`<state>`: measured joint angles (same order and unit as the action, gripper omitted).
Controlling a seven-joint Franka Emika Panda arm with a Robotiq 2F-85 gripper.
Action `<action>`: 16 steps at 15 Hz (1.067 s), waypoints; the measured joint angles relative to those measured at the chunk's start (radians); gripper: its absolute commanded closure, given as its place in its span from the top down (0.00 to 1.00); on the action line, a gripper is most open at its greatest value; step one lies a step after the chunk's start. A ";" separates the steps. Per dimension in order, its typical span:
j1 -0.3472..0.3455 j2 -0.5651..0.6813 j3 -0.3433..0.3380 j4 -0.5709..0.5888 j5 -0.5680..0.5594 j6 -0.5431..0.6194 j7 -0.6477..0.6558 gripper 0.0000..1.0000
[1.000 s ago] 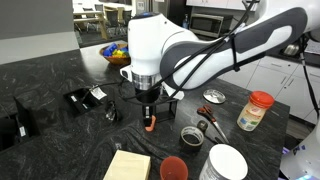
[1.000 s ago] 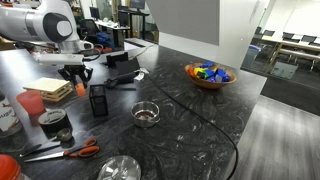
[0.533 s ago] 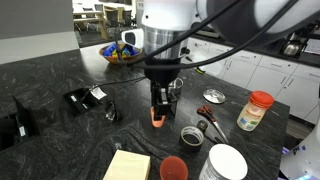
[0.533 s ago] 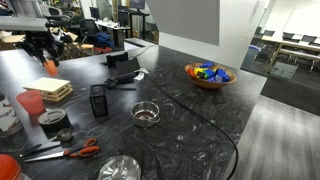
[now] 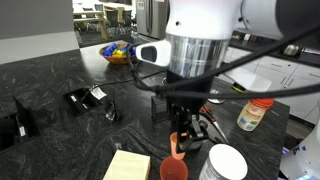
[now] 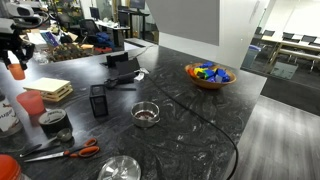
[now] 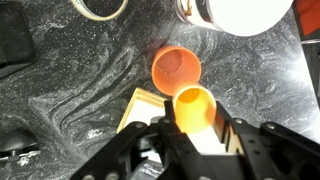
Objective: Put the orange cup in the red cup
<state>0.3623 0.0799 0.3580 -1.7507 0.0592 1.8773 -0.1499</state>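
Over the last second the arm has swung from the middle of the dark marbled counter (image 5: 60,85) to the lower centre of an exterior view, taking its load with it. The gripper (image 5: 179,136) is pinching the orange cup (image 5: 178,149), one finger pressed against each side. The cup rides mouth up, clear of the surface. Just beneath it in that view stands the red cup (image 5: 174,169), between the wooden block (image 5: 128,166) and the white-lidded jar (image 5: 228,162).

In an exterior view, at the upper left edge, the orange cup (image 6: 17,72) hangs higher than the red cup (image 6: 32,103), with open air between the two. So the cup has been carried over but not lowered.

In the wrist view the red cup (image 7: 175,68) shows its open mouth just up and left of the held orange cup (image 7: 195,108). The rims overlap in the picture, but the two do not look fully lined up.

The carry seems nearly finished. What remains is probably a small nudge to centre the orange cup over the wider mouth, then a descent and a release. If it is let go off-centre, the little cup may catch the red rim and tip out.
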 measured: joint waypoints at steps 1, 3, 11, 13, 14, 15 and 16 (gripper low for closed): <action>0.004 0.001 0.004 -0.027 0.003 0.016 -0.001 0.15; 0.013 0.003 0.011 -0.080 0.004 0.053 -0.001 0.15; 0.023 0.009 0.014 -0.207 -0.034 0.219 0.000 0.15; 0.023 0.015 0.012 -0.214 -0.058 0.245 0.000 0.15; 0.023 0.019 0.010 -0.214 -0.067 0.253 0.000 0.15; 0.022 0.024 0.010 -0.214 -0.074 0.259 0.000 0.20; 0.022 0.030 0.010 -0.214 -0.081 0.262 0.000 0.65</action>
<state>0.3846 0.1103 0.3676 -1.9643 -0.0218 2.1394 -0.1496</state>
